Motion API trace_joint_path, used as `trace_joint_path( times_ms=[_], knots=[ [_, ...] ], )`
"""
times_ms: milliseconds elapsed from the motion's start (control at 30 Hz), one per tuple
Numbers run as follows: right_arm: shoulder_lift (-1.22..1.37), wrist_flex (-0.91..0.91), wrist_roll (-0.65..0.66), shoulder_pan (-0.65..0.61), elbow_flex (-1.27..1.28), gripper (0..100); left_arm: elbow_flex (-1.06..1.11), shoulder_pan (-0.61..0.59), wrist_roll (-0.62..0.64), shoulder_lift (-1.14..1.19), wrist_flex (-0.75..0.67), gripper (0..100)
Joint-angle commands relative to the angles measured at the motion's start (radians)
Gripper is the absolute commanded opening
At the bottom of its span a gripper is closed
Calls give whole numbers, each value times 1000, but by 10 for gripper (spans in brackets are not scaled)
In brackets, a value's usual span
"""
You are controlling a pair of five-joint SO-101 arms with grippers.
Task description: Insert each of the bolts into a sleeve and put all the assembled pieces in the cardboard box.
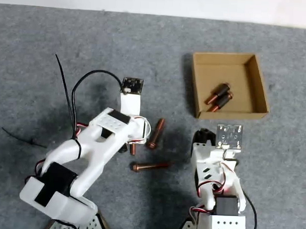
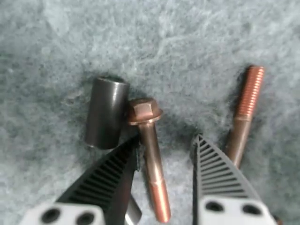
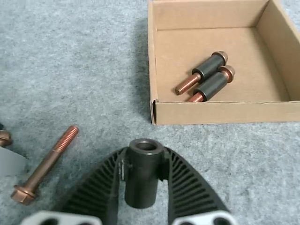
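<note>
A grey carpeted surface (image 1: pixel 55 40) carries everything. An open cardboard box (image 1: pixel 195 86) sits on it, and inside lie two assembled pieces (image 3: pixel 213 84), side by side and touching, each a copper bolt pushed through a black sleeve.

Near the outside of one box wall, the right pincer (image 3: pixel 144 152) is clamped on an upright sleeve (image 3: pixel 140 183) with its hollow end facing up.

Farther from the box, the left pincer (image 2: pixel 166 140) hangs spread apart, low over the carpet. A loose bolt (image 2: pixel 150 154) lies between its fingers. A lying sleeve (image 2: pixel 107 112) rests on its side just beside that bolt's hex head. A second bolt (image 2: pixel 243 117) lies just outside one finger.

A third bolt (image 1: pixel 150 166) lies flat between the two arms, well apart from the box.
</note>
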Motion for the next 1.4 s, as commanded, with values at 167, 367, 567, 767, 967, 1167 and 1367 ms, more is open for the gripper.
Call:
trace_joint_path(
  times_ms=[167, 367, 567, 767, 967, 1167, 1367],
  knots=[
    [-12, -27, 9, 12, 16, 6, -39, -16, -11, 1, 11, 175],
    [-12, -27, 9, 12, 16, 6, -41, -18, -11, 2, 9, 175],
    [-12, -27, 9, 12, 16, 6, -41, -18, -11, 2, 8, 175],
    [-12, -27, 9, 12, 16, 6, -39, -18, -11, 2, 8, 175],
    [-12, -27, 9, 12, 16, 6, -35, -24, -12, 4, 12, 175],
    [-12, -27, 9, 12, 16, 6, -31, -76, -11, 4, 11, 146],
    [-12, -27, 11, 12, 16, 6, -31, -71, -11, 2, 8, 20]
  ],
)
